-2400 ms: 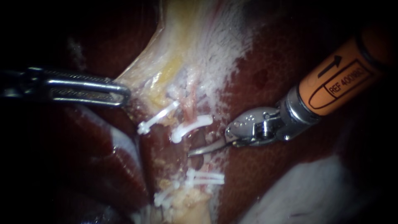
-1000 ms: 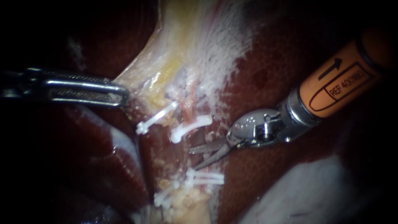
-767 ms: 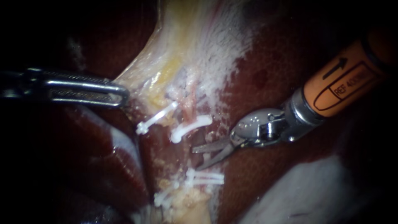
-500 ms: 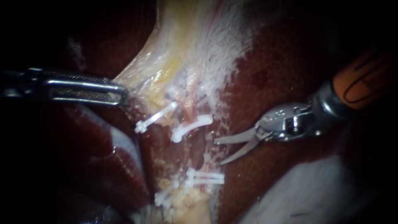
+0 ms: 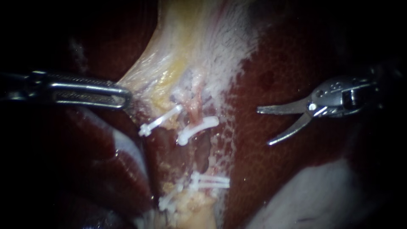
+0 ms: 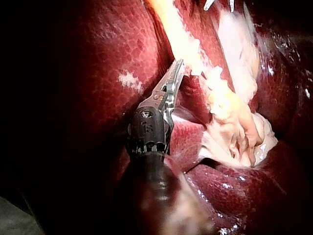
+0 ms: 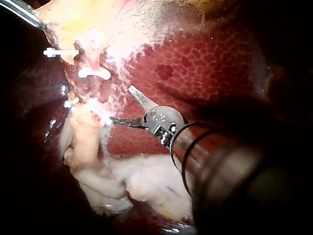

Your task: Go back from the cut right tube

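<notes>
1. Right instrument point(image 5: 263, 127): two curved blades, spread wide, with nothing between them. The tips point toward the clipped tissue and hang over bare liver point(image 5: 275, 63). The right wrist view point(image 7: 121, 104) shows the same wide spread, again over liver.
2. Left instrument point(image 5: 127, 96): long slotted jaws lying together, closed on the edge of the pale tissue point(image 5: 169, 63), which stands taut toward them. In the left wrist view point(image 6: 178, 63) the tip sits against a yellowish strip of that tissue.
3. Right tube point(image 5: 195, 111): a short pink stump, well apart from the open blades and on their tip side.
4. Upper right clip point(image 5: 197, 129): white, lying across the lower end of the stump. Below it is a dark gap where the tube is parted.
5. Lower clips point(image 5: 210, 182): white, stacked close together at the far side of that gap.
6. Upper left clip point(image 5: 159, 122): white, slanted, just beside the upper right clip, between it and the left instrument's jaws.
7. Pale soft mass point(image 7: 137, 181): lies under the right instrument's shaft, bordering the liver.
</notes>
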